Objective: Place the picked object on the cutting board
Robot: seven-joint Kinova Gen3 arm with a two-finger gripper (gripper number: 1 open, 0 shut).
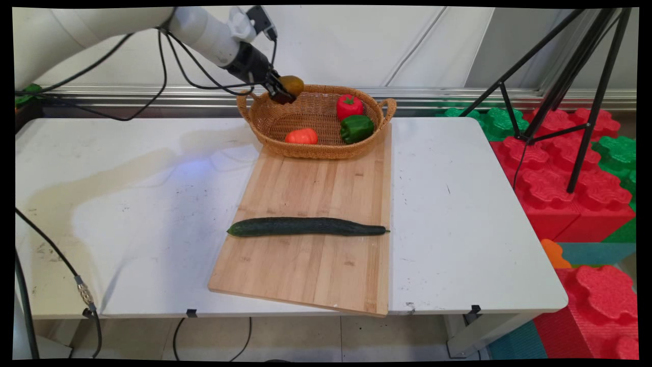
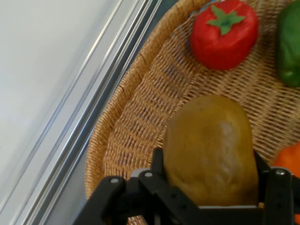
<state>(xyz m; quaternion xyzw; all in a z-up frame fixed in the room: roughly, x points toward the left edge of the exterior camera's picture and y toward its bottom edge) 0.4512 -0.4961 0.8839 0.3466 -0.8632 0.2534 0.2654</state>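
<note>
A: What is seen at the gripper (image 1: 283, 92)?

B: A brownish-yellow potato (image 1: 292, 84) is clamped between the two black fingers (image 2: 157, 164), which are closed against its sides. In the hand view the potato (image 2: 212, 147) fills the space between them and juts out beyond the tips.

A: Where is it held?

B: It is held in the air above the far left rim of a wicker basket (image 1: 310, 149), just over the weave (image 2: 140, 122).

A: What is found in the basket?

B: A red tomato (image 1: 349, 106) is seen against the far wall, a green pepper (image 1: 356, 128) just in front of it, and an orange pepper (image 1: 301, 136) lower on the basket floor, to the left. None is touched by the fingers.

A: And below the basket?

B: The basket is set on the far end of a wooden cutting board (image 1: 305, 255). A long dark cucumber (image 1: 305, 227) is laid across the board nearer the camera, well apart from the basket.

A: The surroundings?

B: The board rests on a white table (image 1: 127, 204). A black tripod (image 1: 560, 86) and red and green foam blocks (image 1: 565, 173) are seen to the right, with a pale wall behind.
</note>
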